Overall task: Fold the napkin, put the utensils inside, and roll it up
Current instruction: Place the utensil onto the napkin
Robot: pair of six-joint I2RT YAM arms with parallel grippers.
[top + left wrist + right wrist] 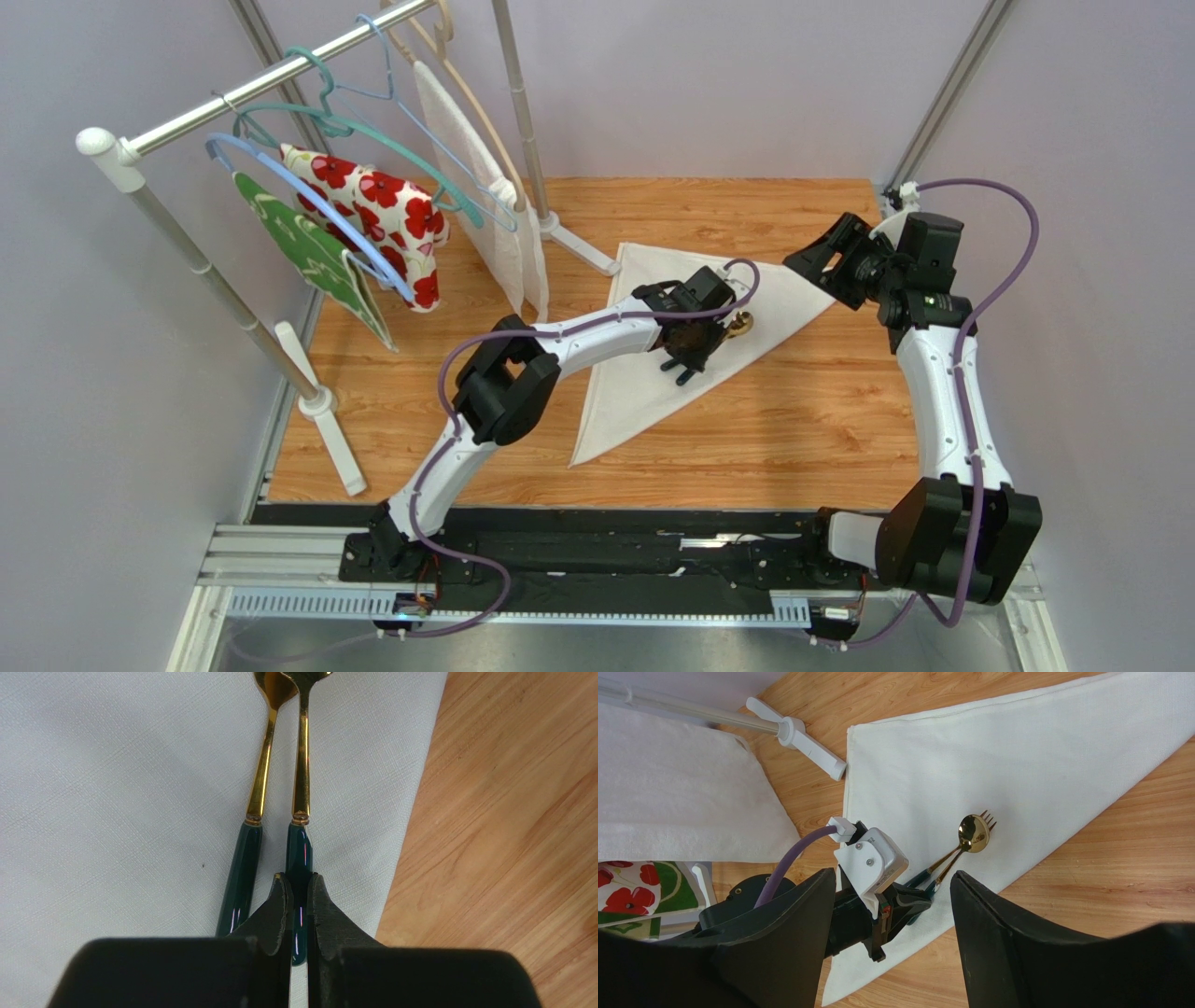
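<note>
White clothes rack (267,87) in upper left of top view. Teal hanger (407,149) and blue hanger (326,210) on rail. Red-flowered cloth (379,207) and green patterned cloth (316,259) hang together. White textured cloth (491,210) hangs just right of them. Wooden tabletop (842,413) below. Grey walls (701,84) around.

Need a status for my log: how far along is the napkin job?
Done: the napkin is folded into a triangle, and two utensils are on it near its long edge. In hand: the left end effector is shut on one handle; the right end effector hangs open, aside. Left: rolling it up.
</note>
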